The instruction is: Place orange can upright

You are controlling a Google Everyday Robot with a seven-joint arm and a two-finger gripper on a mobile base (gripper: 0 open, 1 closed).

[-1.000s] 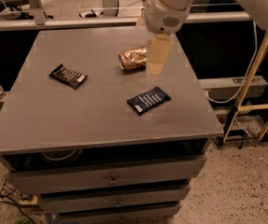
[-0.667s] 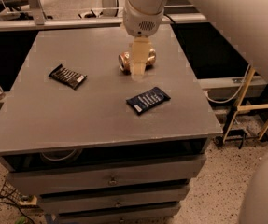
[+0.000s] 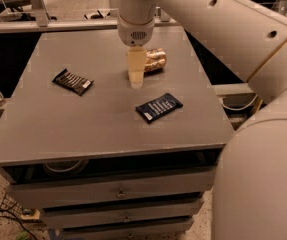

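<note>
- Gripper (image 3: 136,78) points down over the table's (image 3: 98,129) back middle; I cannot tell its opening.
- Orange can (image 3: 155,60) lies sideways, just right of it.
- Dark wrapper (image 3: 73,81) sits left; blue wrapper (image 3: 158,107) sits nearer the front.

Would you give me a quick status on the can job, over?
Tool low over table, beside can. Can on its side, not upright yet. Two wrappers lie apart, neither in the way.
</note>
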